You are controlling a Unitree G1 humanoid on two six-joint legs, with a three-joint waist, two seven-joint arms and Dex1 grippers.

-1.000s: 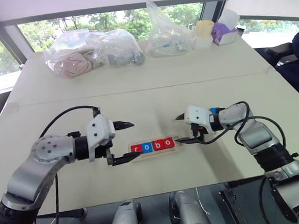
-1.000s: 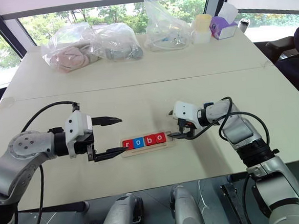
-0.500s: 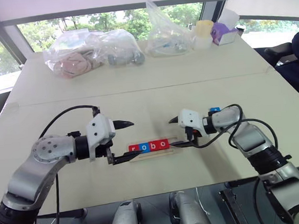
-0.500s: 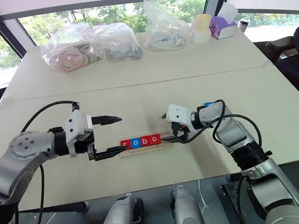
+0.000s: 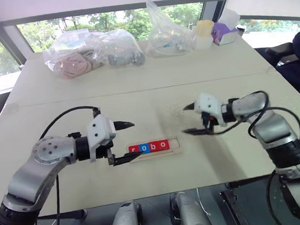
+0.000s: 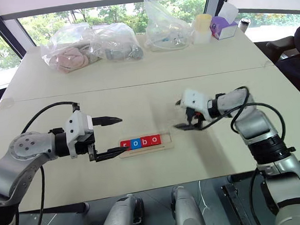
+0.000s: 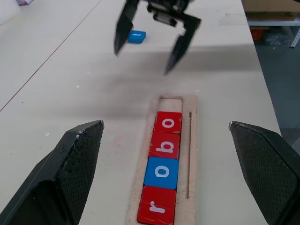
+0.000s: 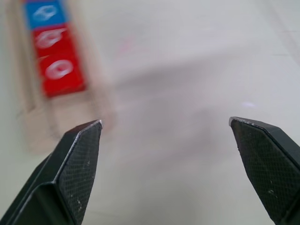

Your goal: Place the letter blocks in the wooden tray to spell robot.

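Tray [image 5: 155, 149] on tabletop [image 5: 138, 92], four blocks [image 7: 161, 168] seated: r, o, b, o; end slot empty. Blue t block [image 7: 136, 35] loose, well beyond right tool [image 5: 193, 120]. Both tools wide apart, empty; left tool [image 5: 122, 142] beside tray end. Likely light, stiff, thin, slick; pinch opposite edges.

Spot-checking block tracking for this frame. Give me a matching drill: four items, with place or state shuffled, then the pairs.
Items:
1. r block
2. blue t block
3. right gripper
4. tray slot past the last o

Places/states:
A. empty
B. loose on the table, outside the wooden tray
C. open, holding nothing, off the tray's free end
D. end of the row nearest the left gripper

Pairs: 1-D, 2-B, 3-C, 4-A
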